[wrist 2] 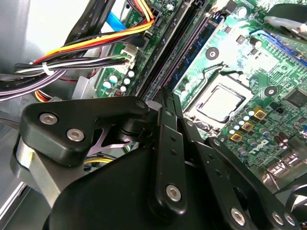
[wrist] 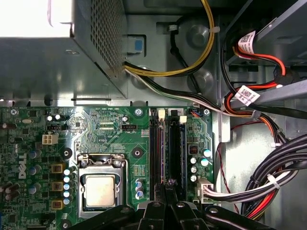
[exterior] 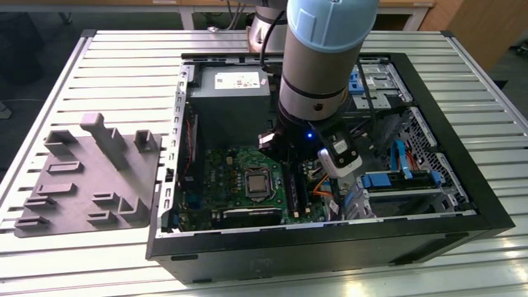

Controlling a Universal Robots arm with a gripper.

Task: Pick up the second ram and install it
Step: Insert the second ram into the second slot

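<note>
Black linkage of the pincer (wrist 2: pixel 170 96) sits closest in both wrist views. Its two fingers (wrist: pixel 163 191) are pressed close together, and I see nothing between them. Their tips hover directly over the near end of the paired memory slots (wrist: pixel 157 148) on the motherboard (wrist: pixel 110 129).

Just ahead of the tips, one slot carries a dark upright board. I take this for the second ram (wrist: pixel 176 153), though I cannot tell how fully it is seated. Its long axis runs straight away from the pincer, along the slots.

The processor socket (wrist: pixel 100 189) lies on one flank and a cable bundle (wrist: pixel 230 189) crowds the other. The power supply (wrist: pixel 57 62) stands beyond the slots' far end. Well away from the pincer, outside the computer case (exterior: pixel 330 247), a grey tray (exterior: pixel 83 179) rests on the surface (exterior: pixel 123 55).
</note>
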